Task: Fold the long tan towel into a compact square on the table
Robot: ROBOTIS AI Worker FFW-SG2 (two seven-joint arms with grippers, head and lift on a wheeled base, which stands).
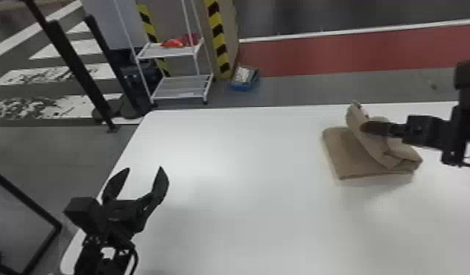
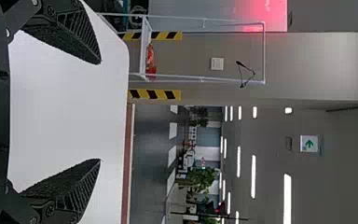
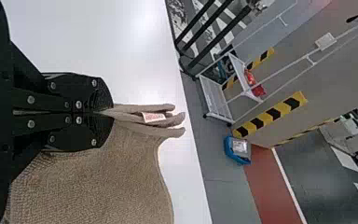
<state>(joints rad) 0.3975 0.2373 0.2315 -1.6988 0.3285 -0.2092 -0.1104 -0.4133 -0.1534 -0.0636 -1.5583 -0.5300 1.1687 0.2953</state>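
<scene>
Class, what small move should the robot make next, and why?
Probably lay the pinched flap down: the right gripper is shut on the tan towel's layers, holding them raised over a flat folded part on the table, so the square is unfinished.

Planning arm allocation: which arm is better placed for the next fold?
Right, I'd say. The right gripper is already closed on a raised part of the towel, at the table's right side. The left gripper hangs open and empty near the left edge, well away from it.
</scene>
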